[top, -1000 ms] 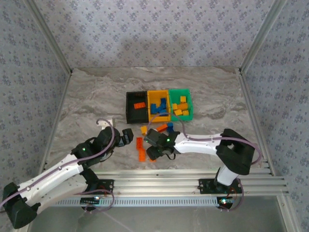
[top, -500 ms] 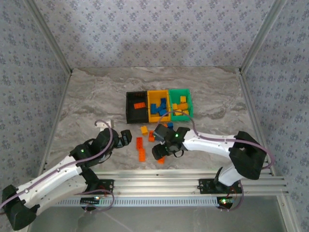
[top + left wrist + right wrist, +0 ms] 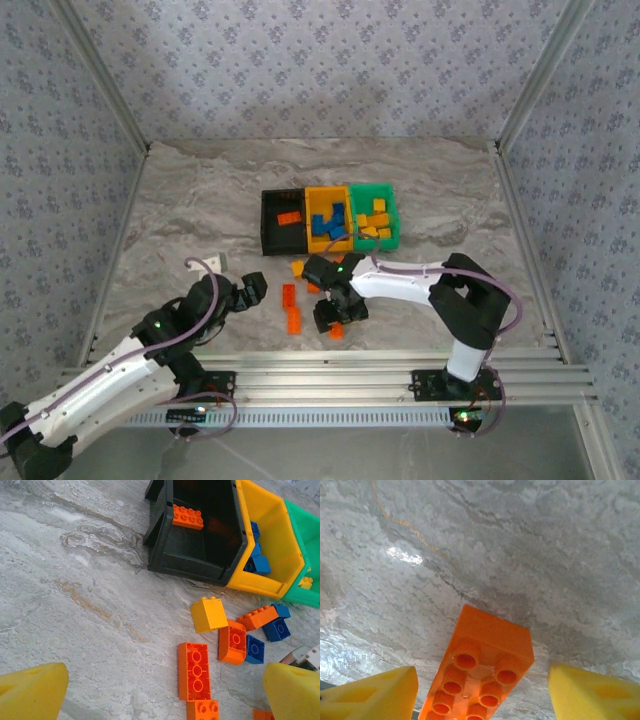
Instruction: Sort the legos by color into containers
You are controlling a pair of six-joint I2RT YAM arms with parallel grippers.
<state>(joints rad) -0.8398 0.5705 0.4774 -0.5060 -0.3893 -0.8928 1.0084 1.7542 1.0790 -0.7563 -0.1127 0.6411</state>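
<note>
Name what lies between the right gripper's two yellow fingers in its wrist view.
An orange brick, studs up, lies on the marble table between the fingers; the right wrist view shows it.

You've got glossy plastic legos on a smooth, faintly shiny marble-look table; the yellow finger pads look matt and spongy.

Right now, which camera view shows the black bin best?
The left wrist view: the black bin is close, its inside visible with one orange brick. The top external view shows the bin small, next to the yellow bin.
</note>
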